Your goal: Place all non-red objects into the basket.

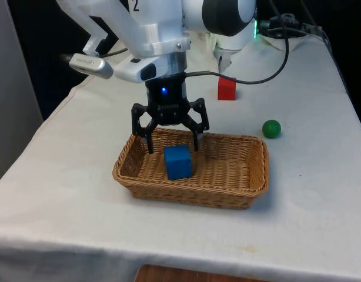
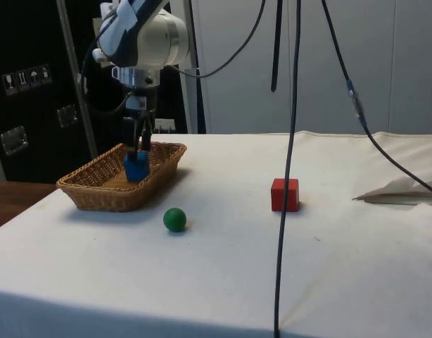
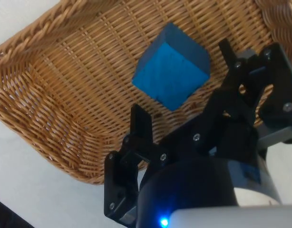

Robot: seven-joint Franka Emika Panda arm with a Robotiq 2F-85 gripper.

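A blue cube (image 1: 178,162) (image 2: 136,167) (image 3: 172,72) rests on the floor of the wicker basket (image 1: 242,197) (image 2: 89,193) (image 3: 51,95), towards the front view's left end. My gripper (image 1: 172,147) (image 2: 141,151) (image 3: 184,80) hangs open just above the cube, fingers spread on either side and touching nothing. A green ball (image 1: 271,128) (image 2: 174,219) lies on the white cloth beyond the basket's corner at the front view's right. A red block (image 1: 226,89) (image 2: 284,194) stands farther back, near the robot's base.
A black cable (image 1: 257,79) hangs from my arm, in front of the red block in the front view. In the side view, hanging cables (image 2: 290,169) cross in front of the table. The cloth's edges run well away from the basket at the front view's left.
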